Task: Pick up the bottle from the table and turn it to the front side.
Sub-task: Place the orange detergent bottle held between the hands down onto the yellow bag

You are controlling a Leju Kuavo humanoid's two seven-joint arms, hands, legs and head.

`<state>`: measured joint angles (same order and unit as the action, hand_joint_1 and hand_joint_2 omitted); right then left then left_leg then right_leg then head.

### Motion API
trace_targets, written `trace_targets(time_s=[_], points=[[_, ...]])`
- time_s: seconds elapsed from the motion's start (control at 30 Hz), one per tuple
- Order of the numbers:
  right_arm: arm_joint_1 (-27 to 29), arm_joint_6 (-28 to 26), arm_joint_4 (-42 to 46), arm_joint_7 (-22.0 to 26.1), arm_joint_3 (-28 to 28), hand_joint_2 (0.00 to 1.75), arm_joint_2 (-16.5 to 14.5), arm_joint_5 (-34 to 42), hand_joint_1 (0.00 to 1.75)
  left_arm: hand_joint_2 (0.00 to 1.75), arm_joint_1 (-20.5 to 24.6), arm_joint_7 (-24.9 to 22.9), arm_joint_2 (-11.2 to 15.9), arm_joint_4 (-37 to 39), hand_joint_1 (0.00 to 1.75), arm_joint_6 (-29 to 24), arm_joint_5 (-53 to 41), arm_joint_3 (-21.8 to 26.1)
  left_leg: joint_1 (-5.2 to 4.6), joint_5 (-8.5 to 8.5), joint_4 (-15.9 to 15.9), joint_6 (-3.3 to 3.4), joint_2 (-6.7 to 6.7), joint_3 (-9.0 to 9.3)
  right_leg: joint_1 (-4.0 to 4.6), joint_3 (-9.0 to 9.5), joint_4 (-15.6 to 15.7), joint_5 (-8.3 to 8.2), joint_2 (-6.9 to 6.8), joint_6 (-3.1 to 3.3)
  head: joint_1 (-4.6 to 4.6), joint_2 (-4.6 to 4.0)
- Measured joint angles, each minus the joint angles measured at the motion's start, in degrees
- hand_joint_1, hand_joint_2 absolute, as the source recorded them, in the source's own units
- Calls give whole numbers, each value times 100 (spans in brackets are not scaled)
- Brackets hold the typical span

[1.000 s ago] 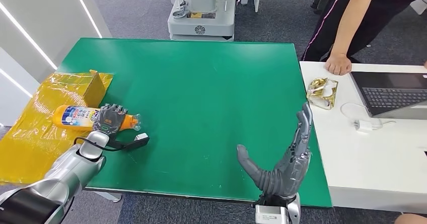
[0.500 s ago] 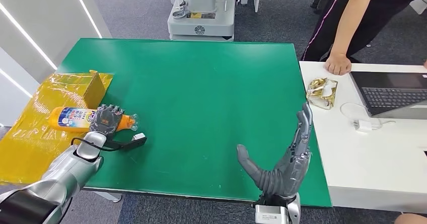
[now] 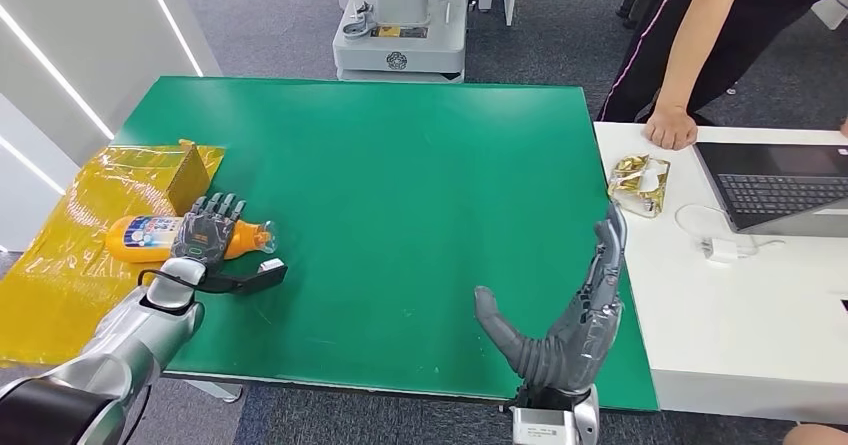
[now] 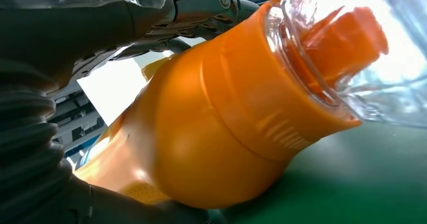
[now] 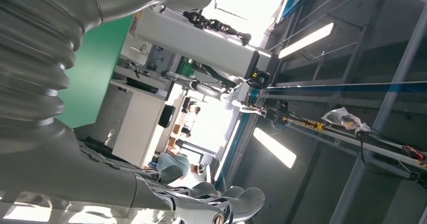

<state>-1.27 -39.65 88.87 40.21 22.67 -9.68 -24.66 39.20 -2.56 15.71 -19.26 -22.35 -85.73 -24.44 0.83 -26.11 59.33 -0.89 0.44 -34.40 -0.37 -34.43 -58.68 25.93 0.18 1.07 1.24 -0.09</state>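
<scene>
Bright even overhead light, soft shadows; left wrist view blurred close-up, window glare; right wrist backlit

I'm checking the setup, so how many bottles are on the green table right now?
1. The orange bottle lies on its side at the green table's left edge, partly on yellow plastic sheeting, under the left hand.

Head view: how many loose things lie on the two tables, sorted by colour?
Orange: 1, the bottle under the left hand
Yellow: 2, the plastic bag and cardboard box
Gold: 1, the foil packet
Grey: 1, the laptop
White: 1, the charger
Total: 6
</scene>
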Motion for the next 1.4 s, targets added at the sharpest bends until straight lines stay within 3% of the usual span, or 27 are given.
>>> trace_targets(time_s=[0.27, 0.53, 0.67, 0.87, 0.97, 1.1, 1.3, 1.4], points=[[-1, 0, 0, -102, 0, 175, 0, -2, 0, 175, -9, 7, -19, 0, 0, -156, -17, 258, 0, 0, 0, 0, 0, 0, 0, 2, 0, 0, -1, 0, 1, 0], [10, 0, 20, -85, -21, 175, 0, 0, 0, 175, -126, 31, 9, -2, 0, -712, -48, 536, 0, 0, 0, 0, 0, -5, 0, 0, 1, 0, 0, 0, -1, 0], [16, 0, 26, -63, -31, 175, 0, 83, 0, 175, -310, 8, 173, -85, 0, -1076, -63, 627, 0, -3, 0, -2, 8, -7, 0, -8, 1, 2, 8, 2, 1, 0], [7, 0, 20, -89, -32, 175, -2, 191, 0, 175, -994, -149, 619, -787, 0, -1670, -5, 834, 2, -3, 0, -3, 7, -14, 1, -19, 2, 8, 8, 6, 1, 0], [-16, 0, -18, -115, -34, 175, -9, 330, 0, 175, -1412, 560, 669, -1552, 0, -1725, 320, 1284, 2, -3, 0, -2, -2, -20, 1, -18, 4, 11, -2, 5, -1, 0], [-80, 0, -136, -70, -31, 175, -22, 549, 0, 175, -1887, 1785, 492, -2719, 0, -1751, 798, 2125, -1, -4, 1, -1, 0, -23, 0, -18, 9, 9, 1, 5, -1, 0], [-178, 2, -333, -13, 11, 175, -34, 729, 0, 175, -2312, 3817, -203, -4302, 0, -1751, 2427, 3308, -2, -5, 4, 1, -8, -26, -1, -16, 13, 7, -7, 2, -1, 0], [-215, 1, -406, 1, 53, 175, -33, 763, 0, 175, -2424, 4197, -535, -4845, 0, -1737, 4088, 3442, -2, -6, 5, 2, -11, -27, -2, -17, 14, 8, -11, 1, -1, 0]])
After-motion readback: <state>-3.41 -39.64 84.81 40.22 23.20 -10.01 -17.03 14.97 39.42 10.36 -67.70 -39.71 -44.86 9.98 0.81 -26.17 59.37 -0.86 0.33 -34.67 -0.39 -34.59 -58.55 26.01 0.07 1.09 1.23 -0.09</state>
